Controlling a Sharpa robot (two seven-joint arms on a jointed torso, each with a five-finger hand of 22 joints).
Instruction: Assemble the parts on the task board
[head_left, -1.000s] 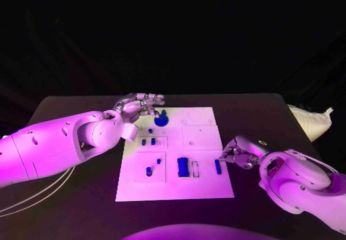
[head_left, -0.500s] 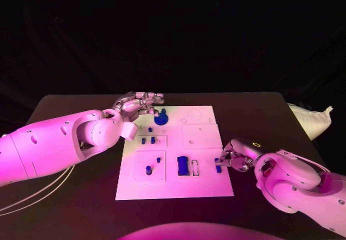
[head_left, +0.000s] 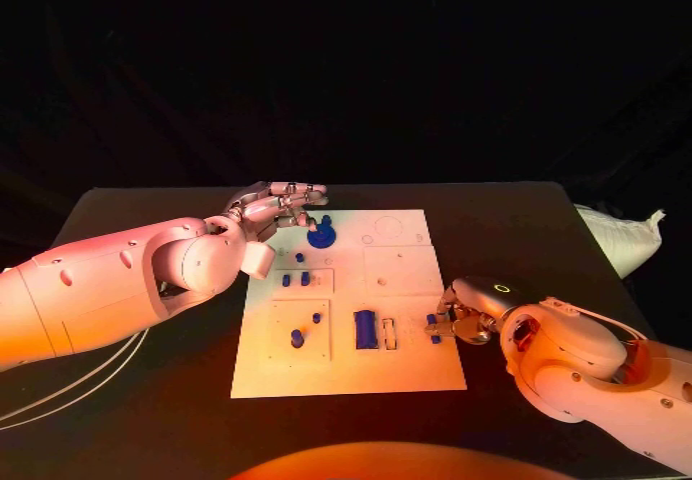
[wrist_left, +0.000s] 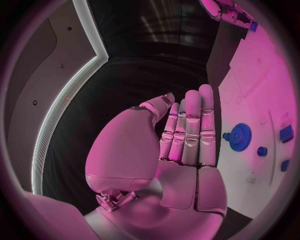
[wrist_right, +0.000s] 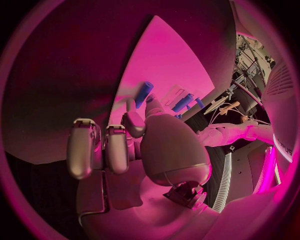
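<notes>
Two hands (head_left: 281, 208) (head_left: 459, 318) at opposite edges of white task board (head_left: 404, 375): left raised flat and released beside blue gear (head_left: 320, 238) at far end, probably waiting; right reaching onto right edge at slim blue bar (head_left: 433, 329), grasp unclear. Blue block (head_left: 366, 330) and pegs (head_left: 297, 338) seated in board's outlined recesses. Left wrist: palm (wrist_left: 181, 150) bare, gear (wrist_left: 238, 136) well apart. Right wrist: fingertips (wrist_right: 132, 120) touching blue bar (wrist_right: 144, 93), seemingly pinching it; not certain.
</notes>
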